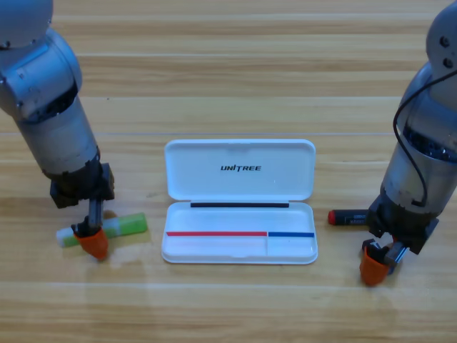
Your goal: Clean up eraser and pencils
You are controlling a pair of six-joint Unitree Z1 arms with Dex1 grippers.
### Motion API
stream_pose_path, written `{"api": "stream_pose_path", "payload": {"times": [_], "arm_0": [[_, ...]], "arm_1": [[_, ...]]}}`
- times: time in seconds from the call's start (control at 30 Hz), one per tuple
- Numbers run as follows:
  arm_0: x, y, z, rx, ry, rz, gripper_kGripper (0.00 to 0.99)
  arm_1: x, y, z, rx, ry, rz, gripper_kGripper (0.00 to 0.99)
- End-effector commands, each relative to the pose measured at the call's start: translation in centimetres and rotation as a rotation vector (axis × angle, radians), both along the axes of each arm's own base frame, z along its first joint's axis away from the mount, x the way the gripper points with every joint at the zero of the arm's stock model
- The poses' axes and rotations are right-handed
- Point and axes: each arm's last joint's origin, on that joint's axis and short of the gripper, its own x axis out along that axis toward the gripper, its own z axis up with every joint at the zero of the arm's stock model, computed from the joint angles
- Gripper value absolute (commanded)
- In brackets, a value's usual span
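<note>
green pencil point(114, 228): lying on the desk point(228, 86) left of the case point(240, 179); thick, stiff, light, probably slick plastic; best gripped mid-body.
black pencil point(348, 216): lying right of the case, red end showing, far end hidden by the right arm; round, likely rolling.
eraser: not showing anywhere.
left claw point(91, 241): reaching down onto the green pencil's whitish end; spread impossible to tell.
right claw point(375, 263): pointing down just below the black pencil; spread impossible to tell.
case: white hard shell, lying open, smooth.
</note>
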Motion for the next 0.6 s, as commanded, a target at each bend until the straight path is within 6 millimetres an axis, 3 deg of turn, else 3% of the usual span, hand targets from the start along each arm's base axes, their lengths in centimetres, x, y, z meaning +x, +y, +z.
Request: {"api": "stream_pose_path", "payload": {"times": [0.03, 0.23, 0.37, 0.53, 0.6], "arm_0": [[0.3, 0.5, -1.8, 0.027, 0.029, 0.032, 0.986], [0.0, 0.7, -1.7, 0.016, 0.01, 0.037, 0.927], [-0.4, 0.9, -1.8, 0.004, -0.006, 0.04, 0.867], [-0.5, 1.0, -2.1, 0.009, -0.01, 0.043, 0.824], [-0.5, 1.0, -2.2, 0.011, -0.007, 0.039, 0.756]], "arm_1": [[0.9, 0.1, -3.2, -0.034, 0.07, -0.026, 0.822], [1.0, 0.2, -3.7, -0.05, 0.09, -0.027, 0.724], [1.2, 0.4, -4.2, -0.066, 0.105, -0.027, 0.433], [1.1, 0.3, -4.6, -0.085, 0.125, -0.026, 0.187], [1.1, 0.3, -4.6, -0.094, 0.133, -0.026, 0.147]]}}
